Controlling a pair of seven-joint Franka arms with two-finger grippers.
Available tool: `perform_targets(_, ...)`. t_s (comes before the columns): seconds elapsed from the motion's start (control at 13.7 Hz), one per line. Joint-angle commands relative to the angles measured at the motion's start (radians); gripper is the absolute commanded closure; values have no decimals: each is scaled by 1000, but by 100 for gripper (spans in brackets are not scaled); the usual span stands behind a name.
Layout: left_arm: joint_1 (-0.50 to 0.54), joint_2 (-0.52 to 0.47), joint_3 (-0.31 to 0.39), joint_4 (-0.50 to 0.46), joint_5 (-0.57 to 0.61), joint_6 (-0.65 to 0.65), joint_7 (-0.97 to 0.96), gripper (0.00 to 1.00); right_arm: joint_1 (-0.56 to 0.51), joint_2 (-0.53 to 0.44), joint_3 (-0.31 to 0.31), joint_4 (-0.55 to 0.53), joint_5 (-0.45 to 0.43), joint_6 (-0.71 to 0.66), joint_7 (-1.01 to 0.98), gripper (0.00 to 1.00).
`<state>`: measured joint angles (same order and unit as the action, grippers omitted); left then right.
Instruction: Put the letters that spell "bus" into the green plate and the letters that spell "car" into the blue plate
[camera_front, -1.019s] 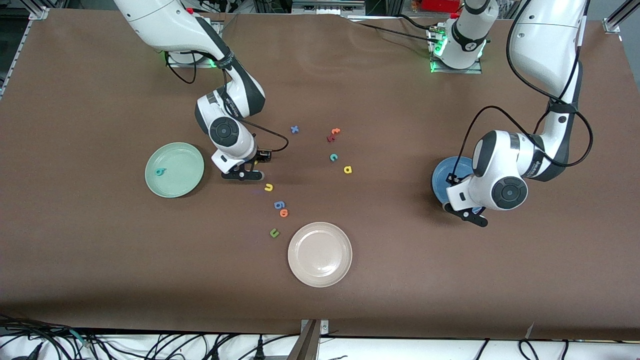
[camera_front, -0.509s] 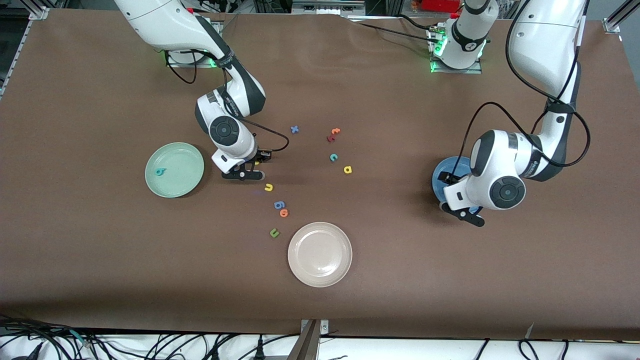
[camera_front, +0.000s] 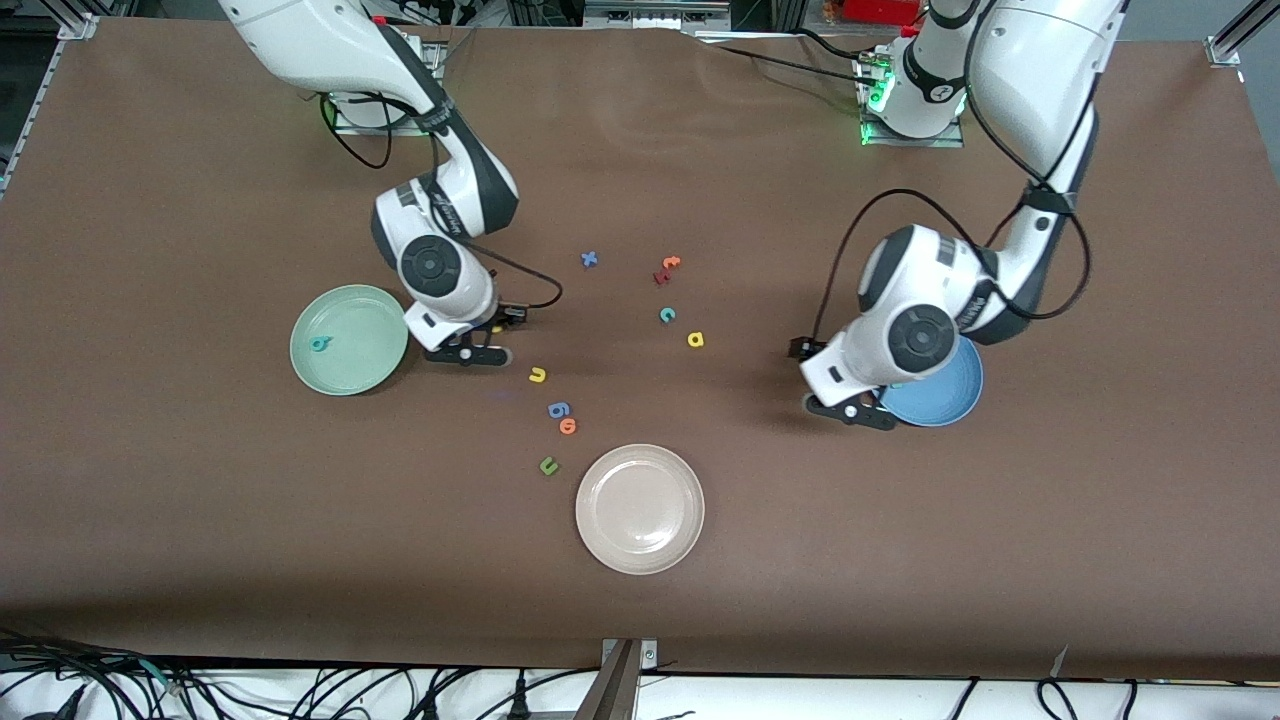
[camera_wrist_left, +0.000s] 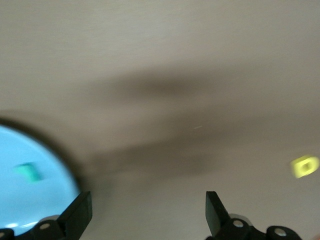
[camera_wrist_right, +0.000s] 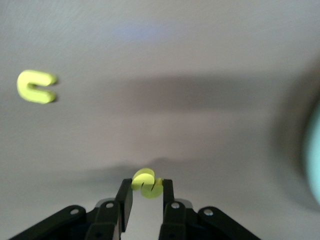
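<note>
Brown table (camera_front: 200, 520) under everything. Round pale mint-green plate (camera_front: 349, 340) toward right arm's end, tiny teal foam "b" (camera_front: 319, 344) inside. Round medium-blue plate (camera_front: 945, 395) toward left arm's end, small teal foam piece (camera_wrist_left: 28, 172) inside, letter unreadable. Off-white beige plate (camera_front: 640, 508) nearest the front camera. Right gripper (camera_wrist_right: 144, 192) beside green plate, fingers clamped on yellow foam "s" (camera_wrist_right: 146, 183). Left gripper (camera_wrist_left: 147, 212) at blue plate's rim, fingers spread wide, holding nothing. On table between plates: yellow foam "u" (camera_front: 538, 375), teal foam "c" (camera_front: 667, 315), yellow foam "a" (camera_front: 696, 340).
</note>
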<state>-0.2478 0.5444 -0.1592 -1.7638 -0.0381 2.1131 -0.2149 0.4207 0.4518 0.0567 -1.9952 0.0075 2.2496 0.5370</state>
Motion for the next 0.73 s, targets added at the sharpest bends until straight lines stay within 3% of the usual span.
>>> perform_targets(0.0, -37, -37, -42, -60, 6, 99, -191, 0, 3, -91, -69, 10, -14, -114, -12, 90)
perform_targets(0.29, -178, -5, -37, -62, 17, 221, -438, 0, 3, -108, -197, -2, -24, -168, -96, 89)
perform_targets(0.51, -203, 38, -42, -62, 197, 261, -654, 0, 0, -93, -282, -16, -24, -168, -228, 89)
perform_targets(0.65, -225, 71, -42, -59, 213, 291, -701, 0, -7, -74, -313, -51, -23, -148, -285, 88)
